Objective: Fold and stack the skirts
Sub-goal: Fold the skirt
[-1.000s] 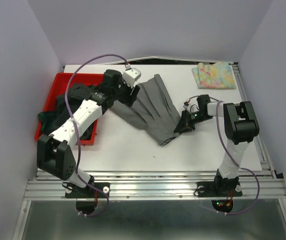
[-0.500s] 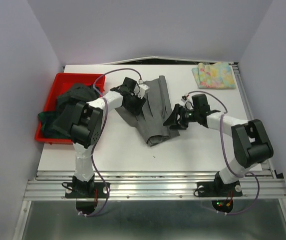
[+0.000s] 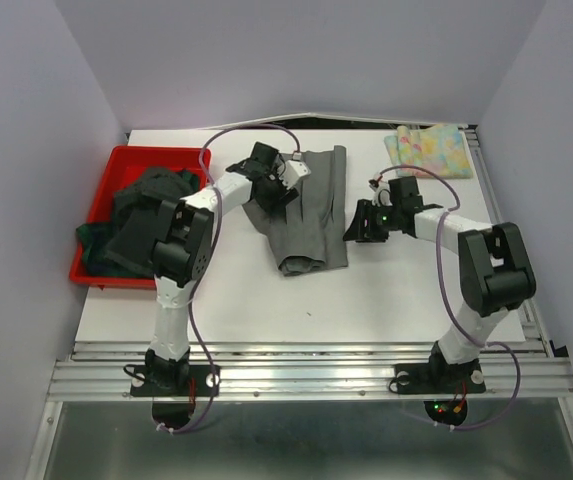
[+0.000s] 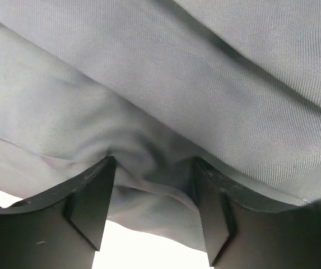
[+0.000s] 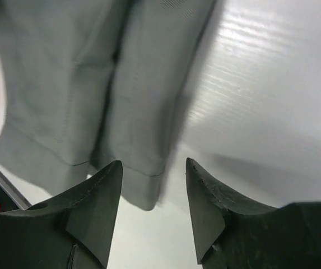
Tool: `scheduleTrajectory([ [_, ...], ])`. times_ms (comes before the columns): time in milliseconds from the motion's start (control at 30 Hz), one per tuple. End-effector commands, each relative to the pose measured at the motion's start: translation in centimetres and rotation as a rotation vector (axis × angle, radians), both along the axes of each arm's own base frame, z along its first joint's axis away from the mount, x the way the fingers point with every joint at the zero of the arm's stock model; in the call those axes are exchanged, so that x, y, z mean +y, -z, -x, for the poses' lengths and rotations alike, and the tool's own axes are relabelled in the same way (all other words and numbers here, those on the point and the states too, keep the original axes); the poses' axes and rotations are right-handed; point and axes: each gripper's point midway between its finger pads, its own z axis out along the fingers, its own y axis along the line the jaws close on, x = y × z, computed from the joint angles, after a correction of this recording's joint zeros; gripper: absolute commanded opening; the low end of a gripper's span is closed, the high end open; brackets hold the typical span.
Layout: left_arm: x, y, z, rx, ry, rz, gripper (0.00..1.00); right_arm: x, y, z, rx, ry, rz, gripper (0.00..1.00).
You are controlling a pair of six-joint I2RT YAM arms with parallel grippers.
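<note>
Progress early: floral skirt [image 3: 426, 150] folded, grey skirt [image 3: 308, 215] half-done, your left gripper [image 4: 154, 190] and right gripper [image 5: 152, 185] both spread, dark skirts [image 3: 146, 210] in bin [image 3: 126, 157].

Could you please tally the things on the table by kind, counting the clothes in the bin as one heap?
Skirts lying on the table: 2, the grey pleated skirt and the pastel floral skirt
red bin: 1
heap of dark clothes in the bin: 1, number of pieces cannot be told
Total: 4
</note>
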Motion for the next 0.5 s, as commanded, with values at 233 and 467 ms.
scheduleTrajectory([
  [233, -1.4, -18.2, 4.1, -0.214, -0.047, 0.276, 0.89, 1.8, 4.3, -0.4, 0.074, -0.008, -0.115, 0.42],
  [467, -4.5, -14.1, 11.7, -0.036, -0.168, 0.253, 0.81, 3.7, 4.5, 3.2, 0.212, -0.016, -0.280, 0.24],
])
